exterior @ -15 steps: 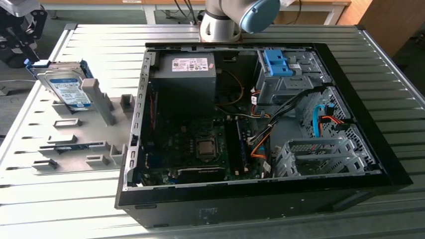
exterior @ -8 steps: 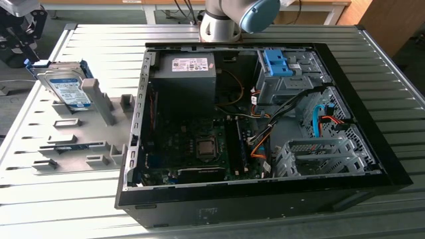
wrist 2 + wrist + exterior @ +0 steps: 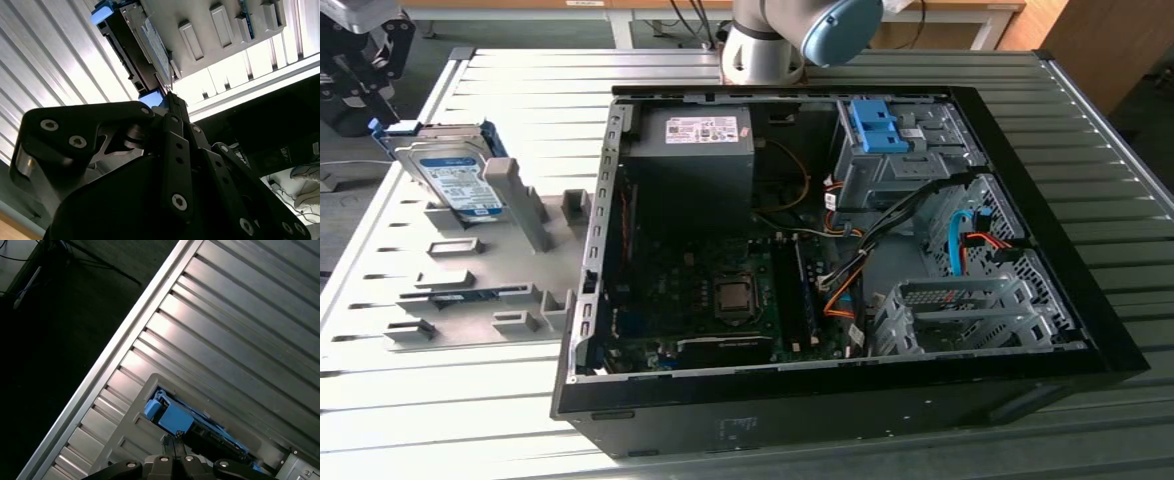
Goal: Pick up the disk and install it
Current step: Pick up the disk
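The disk stands on edge in the grey rack at the exterior view's left, outside the open PC case. I guess it's propped upright so its blue bracket is easy to reach. The gripper sits right at that bracket, pinched closed, not visibly holding anything.

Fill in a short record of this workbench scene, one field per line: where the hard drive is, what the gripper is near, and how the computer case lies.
Disk: silver rectangular hard drive in blue plastic carrier, upright in the grey plastic holder, exterior view's left
Gripper: black metal gripper, close to the carrier's blue end in both wrist views
Case: black open computer case, lying on its side beside the holder
Table: ribbed silver metal table
Progress: disk not installed
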Robot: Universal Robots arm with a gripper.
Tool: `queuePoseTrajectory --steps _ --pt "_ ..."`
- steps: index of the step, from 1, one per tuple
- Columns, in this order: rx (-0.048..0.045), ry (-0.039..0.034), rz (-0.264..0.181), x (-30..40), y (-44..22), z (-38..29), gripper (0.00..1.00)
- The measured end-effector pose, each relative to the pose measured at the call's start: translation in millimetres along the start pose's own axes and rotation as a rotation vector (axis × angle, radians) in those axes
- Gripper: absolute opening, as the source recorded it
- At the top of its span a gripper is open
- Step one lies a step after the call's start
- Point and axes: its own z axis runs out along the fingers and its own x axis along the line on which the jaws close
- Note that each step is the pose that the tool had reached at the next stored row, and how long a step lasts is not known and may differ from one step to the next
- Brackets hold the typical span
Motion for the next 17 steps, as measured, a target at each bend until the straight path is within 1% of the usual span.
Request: queuePoseTrajectory --steps 8,17 --pt "0.0007 0.0054 -0.145 0.0 0.0 0.9 0.11" --pt "0.0014 0.0108 -0.299 0.0 -0.1 1.7 0.11"
